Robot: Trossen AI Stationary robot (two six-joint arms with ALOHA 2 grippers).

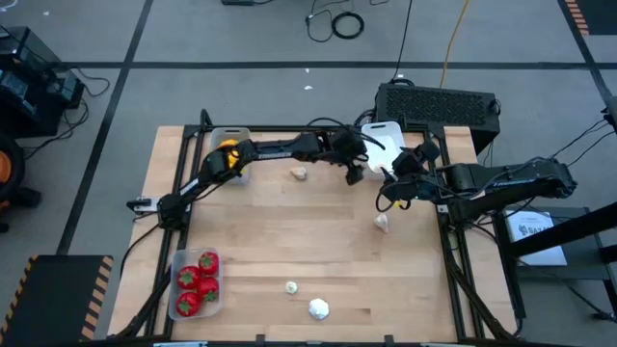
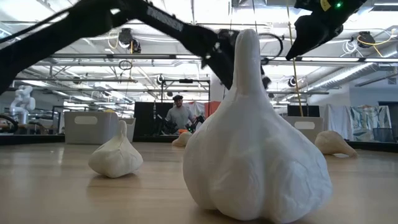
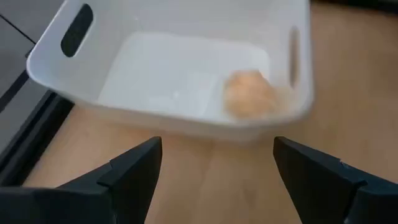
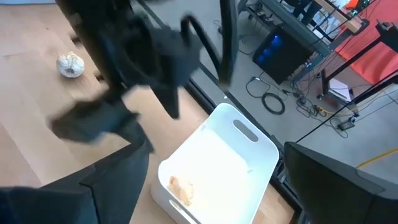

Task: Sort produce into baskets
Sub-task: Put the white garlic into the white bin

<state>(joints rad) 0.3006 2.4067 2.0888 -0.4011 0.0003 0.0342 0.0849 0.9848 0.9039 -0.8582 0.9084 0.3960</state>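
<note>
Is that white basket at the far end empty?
Not empty. The white basket holds one pale orange piece near a wall; the rest of its floor is bare. The left gripper hovers open before it.

Light: bright, even, from ceiling strip lamps (image 2: 155,56) overhead.
Shadows: soft and faint.
Blur: white plastic basket (image 3: 174,74) was smeared; nearest whitish garlic bulb (image 2: 255,143) looked soft.

wooden table (image 1: 289,241), three baskets (corners) (image 1: 196,284), loose garlic bulbs (image 1: 318,308)
</note>
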